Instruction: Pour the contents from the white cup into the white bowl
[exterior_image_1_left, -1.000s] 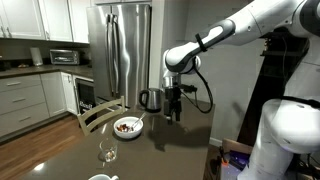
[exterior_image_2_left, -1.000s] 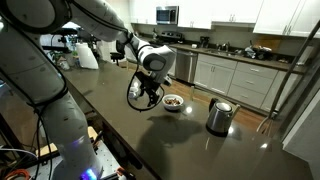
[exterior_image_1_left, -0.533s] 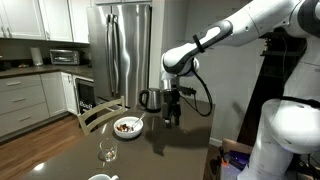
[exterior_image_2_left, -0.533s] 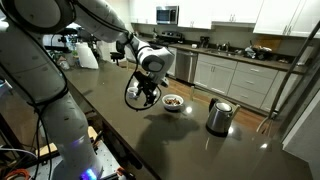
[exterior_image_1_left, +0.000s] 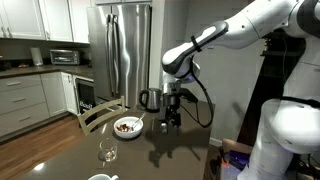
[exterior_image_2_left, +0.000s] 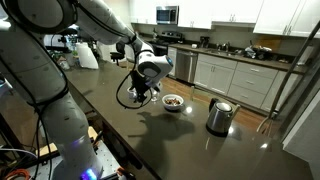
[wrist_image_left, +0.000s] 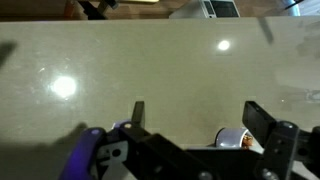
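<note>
Reaching stage, we judge: claw (exterior_image_1_left: 171, 122) spread wide, empty, above the table (exterior_image_1_left: 55, 155). We see the white bowl (exterior_image_1_left: 127, 127) near it; the white cup (exterior_image_1_left: 100, 177), probably that rim at frame edge, well apart. Next: travel there, grasp it.

We note a glossy, smooth dark countertop (exterior_image_1_left: 170, 155); on it, a white bowl (exterior_image_1_left: 127, 133), apparently glazed ceramic, and beside the bowl a brushed-metal kettle (exterior_image_2_left: 219, 117).

In an exterior view the white cup (exterior_image_1_left: 101, 177), well apart from the end effector (exterior_image_1_left: 170, 122), is cut off by the bottom edge, and the kettle (exterior_image_1_left: 149, 98) behind the end effector is partly hidden.
</note>
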